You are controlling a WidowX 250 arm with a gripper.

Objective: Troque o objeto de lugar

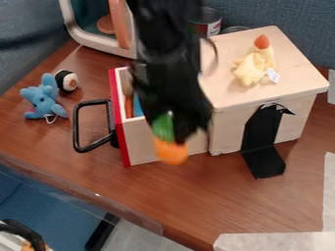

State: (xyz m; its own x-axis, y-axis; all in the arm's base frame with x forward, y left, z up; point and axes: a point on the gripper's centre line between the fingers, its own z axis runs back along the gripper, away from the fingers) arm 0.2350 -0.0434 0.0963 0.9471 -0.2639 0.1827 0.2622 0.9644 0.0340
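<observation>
The black gripper (173, 131) hangs from the top over the front of the wooden box, above its open drawer. It is shut on an orange and green object (171, 152), whose green part lies between the fingers and whose orange end hangs below them. Behind the object is the drawer's wooden side (141, 142). The arm hides part of the drawer and the box's left edge.
A yellow plush toy (254, 67) sits on the box top (226, 93). Left of the red drawer front (120, 130) with its black handle (77, 126) are a blue plush (44, 98) and a sushi-like toy (66, 81). A black strap (262, 142) hangs down the box's front.
</observation>
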